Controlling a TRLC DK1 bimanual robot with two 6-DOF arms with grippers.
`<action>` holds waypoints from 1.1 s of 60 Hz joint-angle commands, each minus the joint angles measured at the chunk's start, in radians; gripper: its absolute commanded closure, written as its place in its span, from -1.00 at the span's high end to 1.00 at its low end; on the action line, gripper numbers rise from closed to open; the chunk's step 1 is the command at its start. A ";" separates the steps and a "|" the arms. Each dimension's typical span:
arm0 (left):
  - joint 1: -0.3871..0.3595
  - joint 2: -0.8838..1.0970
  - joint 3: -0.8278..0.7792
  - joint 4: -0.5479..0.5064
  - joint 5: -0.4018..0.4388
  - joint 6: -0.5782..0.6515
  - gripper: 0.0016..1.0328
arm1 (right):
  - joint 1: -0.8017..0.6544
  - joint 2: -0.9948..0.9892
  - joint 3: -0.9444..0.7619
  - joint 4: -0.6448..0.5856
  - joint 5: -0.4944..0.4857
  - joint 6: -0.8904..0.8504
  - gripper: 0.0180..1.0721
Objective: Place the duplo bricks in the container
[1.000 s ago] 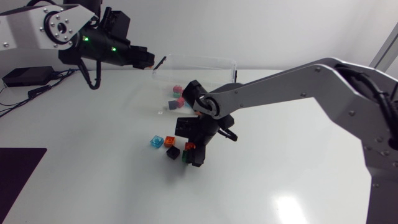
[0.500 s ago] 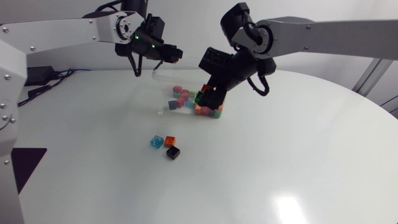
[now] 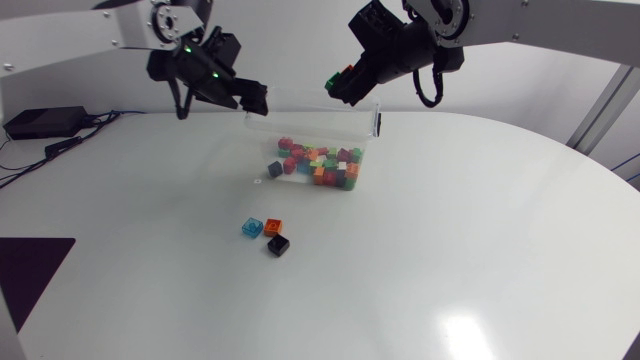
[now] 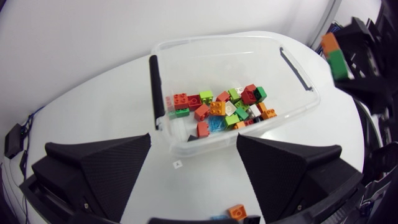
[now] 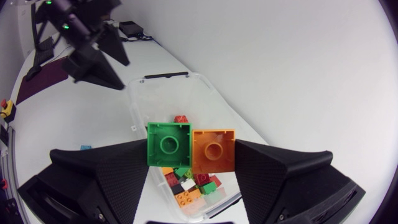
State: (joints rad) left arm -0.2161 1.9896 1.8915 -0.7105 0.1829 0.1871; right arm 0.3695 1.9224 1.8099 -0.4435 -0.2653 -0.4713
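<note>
The white table (image 3: pixel 480 230) is smooth and glossy. It spreads wide on the near side of the tub, with its curved far edge close behind the tub.

The container (image 3: pixel 310 117) is a clear plastic rectangular tub with rounded corners and a black strip handle (image 4: pixel 155 87) on each short end. It sits below your right gripper (image 3: pixel 340 82) and just ahead of and below your left gripper (image 3: pixel 255 98). From the left wrist it lies ahead, framed between the two fingers, with its rim (image 4: pixel 217 43) apart from them.

Your right gripper hangs in the air over the tub's far rim, touching neither rim nor table. It pinches a brick pair (image 5: pixel 191 149), green beside orange, both square and studded hard plastic. The green brick is against one finger and the orange against the other.

Your left gripper is spread wide, holds nothing and touches nothing. Its matte, finely textured wedge fingers (image 4: pixel 106 162) hover above the table by the tub's handle end.

A pile of bricks (image 4: pixel 217 112) in red, orange, green, pink and blue covers part of the tub floor, directly under the right gripper's load.

Three loose bricks lie on the table well apart from both grippers, on the tub's side away from the right gripper. They are blue (image 3: pixel 251 228), orange (image 3: pixel 273 227) and black (image 3: pixel 277 245), and they sit close together.
</note>
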 commanded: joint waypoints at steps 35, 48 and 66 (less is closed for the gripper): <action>0.037 -0.324 -0.712 0.149 0.125 0.887 0.81 | 0.042 0.354 0.197 0.206 0.232 0.174 0.91; 0.040 -0.276 -0.724 0.151 0.159 1.100 0.81 | 0.036 0.161 0.016 0.275 0.230 0.183 0.91; 0.017 -0.137 -0.712 0.148 0.182 1.269 0.81 | 0.068 -0.099 -0.248 0.325 0.213 0.178 0.91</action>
State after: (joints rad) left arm -0.1841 1.8069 1.1900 -0.5621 0.3458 1.3781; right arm 0.4126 1.8675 1.6337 -0.1253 -0.0448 -0.3130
